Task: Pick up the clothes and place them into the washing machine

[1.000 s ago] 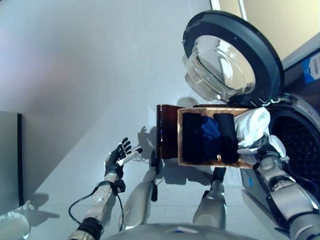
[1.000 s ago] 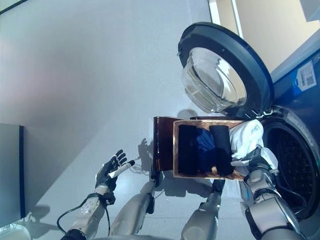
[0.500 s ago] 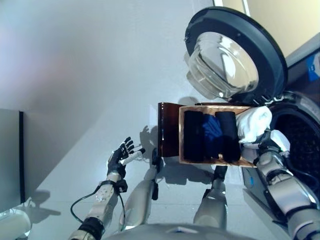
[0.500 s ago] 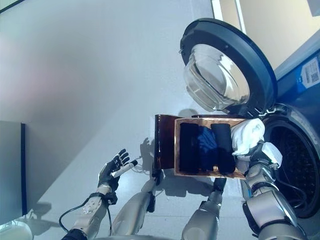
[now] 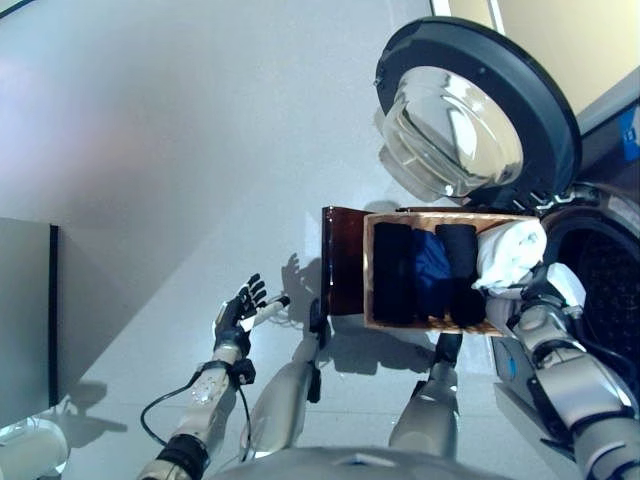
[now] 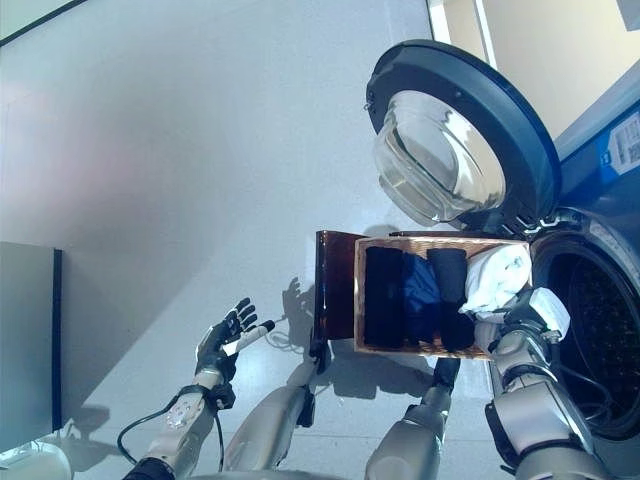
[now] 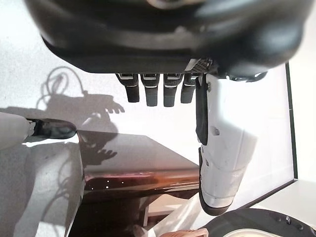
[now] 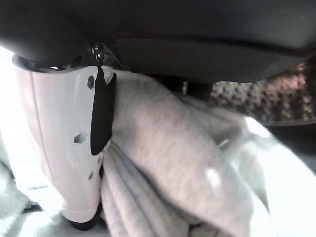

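In the left eye view, a wooden box [image 5: 445, 218] sits right of centre, with dark rolled clothes [image 5: 430, 273] packed side by side in it. A white garment [image 5: 510, 256] bulges at the box's right end, and the right robot hand [image 5: 545, 290] is just below it, at the edge of the washing machine drum opening [image 5: 610, 290] on the far right. The round washing machine door [image 5: 475, 105] stands open in the upper right. The left robot hand [image 5: 240, 308] hangs at lower left over the grey floor [image 5: 200, 150], released and holding nothing.

The right eye view shows the same layout.

In the left wrist view, the left robot hand's fingers [image 7: 148, 94] hang straight.

In the right wrist view, the right robot hand's white-covered thumb [image 8: 64, 138] presses against the white garment, grasping it.
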Controlling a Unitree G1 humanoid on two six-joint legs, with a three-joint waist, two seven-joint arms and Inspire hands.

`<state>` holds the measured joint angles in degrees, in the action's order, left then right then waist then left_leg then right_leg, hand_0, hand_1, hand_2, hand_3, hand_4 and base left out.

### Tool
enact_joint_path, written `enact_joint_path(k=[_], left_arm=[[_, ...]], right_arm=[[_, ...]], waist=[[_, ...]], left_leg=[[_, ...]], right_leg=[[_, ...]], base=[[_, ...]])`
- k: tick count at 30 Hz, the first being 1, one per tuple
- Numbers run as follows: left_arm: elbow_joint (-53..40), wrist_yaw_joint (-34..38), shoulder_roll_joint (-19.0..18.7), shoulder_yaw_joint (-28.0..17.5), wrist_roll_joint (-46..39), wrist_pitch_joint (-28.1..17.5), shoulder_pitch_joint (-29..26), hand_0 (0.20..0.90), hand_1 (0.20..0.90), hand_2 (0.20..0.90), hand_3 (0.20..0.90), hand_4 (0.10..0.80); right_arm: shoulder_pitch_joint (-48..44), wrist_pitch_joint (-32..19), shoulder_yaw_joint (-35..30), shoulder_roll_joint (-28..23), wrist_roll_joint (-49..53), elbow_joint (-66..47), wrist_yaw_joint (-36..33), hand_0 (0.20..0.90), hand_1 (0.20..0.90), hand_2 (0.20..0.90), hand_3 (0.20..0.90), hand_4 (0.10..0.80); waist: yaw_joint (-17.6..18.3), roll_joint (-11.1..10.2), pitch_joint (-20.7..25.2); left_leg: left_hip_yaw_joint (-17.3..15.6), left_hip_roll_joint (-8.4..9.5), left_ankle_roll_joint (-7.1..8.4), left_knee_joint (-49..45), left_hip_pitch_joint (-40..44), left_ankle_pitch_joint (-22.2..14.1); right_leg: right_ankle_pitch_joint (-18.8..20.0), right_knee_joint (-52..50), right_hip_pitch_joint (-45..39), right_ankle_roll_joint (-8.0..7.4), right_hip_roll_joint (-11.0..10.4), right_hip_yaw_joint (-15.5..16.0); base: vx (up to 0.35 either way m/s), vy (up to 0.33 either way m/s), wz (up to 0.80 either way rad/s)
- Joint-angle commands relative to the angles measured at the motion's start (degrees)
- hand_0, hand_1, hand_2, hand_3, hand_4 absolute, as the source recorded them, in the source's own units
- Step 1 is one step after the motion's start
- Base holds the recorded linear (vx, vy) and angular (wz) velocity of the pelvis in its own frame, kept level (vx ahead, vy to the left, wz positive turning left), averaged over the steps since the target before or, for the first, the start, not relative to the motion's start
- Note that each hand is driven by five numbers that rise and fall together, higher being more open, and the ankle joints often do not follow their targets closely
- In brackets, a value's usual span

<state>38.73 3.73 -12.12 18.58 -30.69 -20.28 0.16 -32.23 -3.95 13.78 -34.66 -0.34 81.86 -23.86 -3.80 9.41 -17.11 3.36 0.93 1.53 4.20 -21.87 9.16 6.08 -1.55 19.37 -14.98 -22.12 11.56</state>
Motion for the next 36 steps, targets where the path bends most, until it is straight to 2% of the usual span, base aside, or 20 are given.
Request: enact_joint_path(k=[1, 5, 6, 8, 11, 13, 15, 17, 23, 29, 36], left_arm=[[-0.24, 1.52, -2.18, -1.99, 0.41, -3.29, 0.78, 0.9, 0.9, 0.9, 0.9, 0.8], [1.03, 2.44, -1.93, -2.61, -0.46, -3.73, 0.11, 0.9, 0.9, 0.9, 0.9, 0.8], [1.45, 3.14, -1.7, -3.59, -1.19, -4.27, -0.08, 0.9, 0.9, 0.9, 0.9, 0.8], [0.43, 3.25, -1.76, -4.25, -1.48, -4.65, 0.49, 0.9, 0.9, 0.9, 0.9, 0.8], [0.2, 3.33, -1.58, -4.73, -1.72, -5.08, 0.81, 0.9, 0.9, 0.9, 0.9, 0.8], [0.75, 3.27, -1.19, -4.77, -2.1, -5.9, 0.8, 0.9, 0.9, 0.9, 0.9, 0.8], [0.74, 3.29, -0.92, -4.5, -2.19, -6.01, 0.76, 0.9, 0.9, 0.9, 0.9, 0.8], [2.15, 3.34, -0.27, -3.69, -2.3, -5.84, 0.31, 0.9, 0.9, 0.9, 0.9, 0.8], [2.51, 1.85, 1.36, -1.59, -4.47, -4.99, -0.78, 0.9, 0.9, 0.9, 0.9, 0.8], [1.48, 0.32, 1.26, 0.1, -5.6, -4.46, -0.18, 0.9, 0.9, 0.9, 0.9, 0.8], [-0.13, -0.47, 0.21, 1.49, -5.11, -4.25, 0.41, 0.9, 0.9, 0.9, 0.9, 0.8]], right_arm=[[3.16, -5.13, -3.05, 0.45, 9.04, -3.07, -1.79, 0.2, 0.2, 0.2, 0.2, 0.3], [6.48, -8.35, -7.0, 1.65, 15.15, -8.04, -1.95, 0.2, 0.2, 0.2, 0.2, 0.3], [9.8, -11.71, -10.64, 3.58, 21.28, -13.58, -1.25, 0.2, 0.2, 0.2, 0.2, 0.3], [12.66, -14.07, -13.33, 5.34, 24.54, -18.67, -0.97, 0.2, 0.2, 0.2, 0.2, 0.3], [15.01, -16.92, -17.13, 7.04, 29.84, -21.06, -0.15, 0.2, 0.2, 0.2, 0.2, 0.3], [16.5, -21.75, -22.83, 10.33, 38.75, -24.54, 0.98, 0.2, 0.2, 0.2, 0.2, 0.3], [16.46, -22.83, -24.29, 11.28, 41.53, -24.04, 1.8, 0.2, 0.2, 0.2, 0.2, 0.3], [15.67, -26.06, -28.02, 14.04, 50.58, -22.9, 4.0, 0.2, 0.2, 0.2, 0.2, 0.3], [9.21, -28.31, -33.36, 18.19, 73.42, -17.89, 11.69, 0.2, 0.2, 0.2, 0.2, 0.3], [2.0, -28.23, -34.44, 13.76, 77.41, -13.57, 11.43, 0.2, 0.2, 0.2, 0.2, 0.3], [-4.11, -28.19, -34.96, 6.31, 75.55, -12.42, 9.45, 0.2, 0.2, 0.2, 0.2, 0.3]], waist=[[1.37, -3.17, 2.44], [2.83, -3.93, 2.59], [4.14, -4.44, 2.58], [4.83, -4.65, 2.57], [5.36, -4.63, 2.63], [6.02, -4.27, 2.56], [6.1, -4.24, 2.73], [6.2, -3.93, 2.91], [5.57, -2.67, 3.62], [3.84, -1.27, 4.09], [2.3, 0.25, 4.63]], left_leg=[[-1.26, -3.07, 4.52, -2.02, 2.02, -5.29], [-1.7, -3.29, 4.61, -2.07, 2.46, -5.6], [-2.09, -3.48, 4.72, -1.99, 2.82, -5.79], [-2.29, -3.65, 4.74, -1.92, 3.05, -5.89], [-2.42, -3.76, 4.75, -2.17, 3.14, -6.1], [-2.49, -3.82, 4.85, -2.27, 3.58, -6.57], [-2.5, -3.65, 4.83, -2.23, 3.4, -6.32], [-2.53, -3.51, 4.82, -2.06, 3.75, -6.56], [-2.87, -2.91, 4.8, -1.6, 3.91, -6.79], [-3.0, -2.01, 4.74, -0.91, 3.67, -6.63], [-3.08, -1.49, 4.92, 0.31, 3.52, -6.09]], right_leg=[[5.86, -3.45, 7.17, 1.86, -3.77, -4.97], [5.77, -3.52, 7.43, 1.89, -3.43, -5.6], [5.6, -3.52, 7.43, 1.86, -3.3, -5.89], [5.48, -3.53, 7.39, 1.85, -3.11, -6.14], [5.27, -3.69, 7.53, 1.86, -3.03, -6.33], [4.81, -3.82, 7.22, 1.77, -2.94, -6.33], [5.15, -3.6, 7.35, 1.75, -3.11, -6.24], [5.08, -3.54, 7.18, 1.67, -3.27, -6.14], [5.26, -2.7, 7.34, 1.48, -3.65, -6.25], [5.58, -2.3, 8.22, 1.35, -4.23, -6.65], [5.59, -2.34, 9.19, 1.17, -4.49, -6.81]], base=[[0.012, -0.006, -0.03], [0.008, -0.01, -0.03], [0.018, -0.023, -0.05], [0.013, -0.012, -0.12], [0.018, -0.002, -0.08], [0.018, -0.005, -0.05], [0.007, 0.006, -0.07], [0.0, 0.0, 0.0], [0.007, 0.013, 0.0], [0.005, 0.017, -0.03], [0.0, 0.004, -0.01]])
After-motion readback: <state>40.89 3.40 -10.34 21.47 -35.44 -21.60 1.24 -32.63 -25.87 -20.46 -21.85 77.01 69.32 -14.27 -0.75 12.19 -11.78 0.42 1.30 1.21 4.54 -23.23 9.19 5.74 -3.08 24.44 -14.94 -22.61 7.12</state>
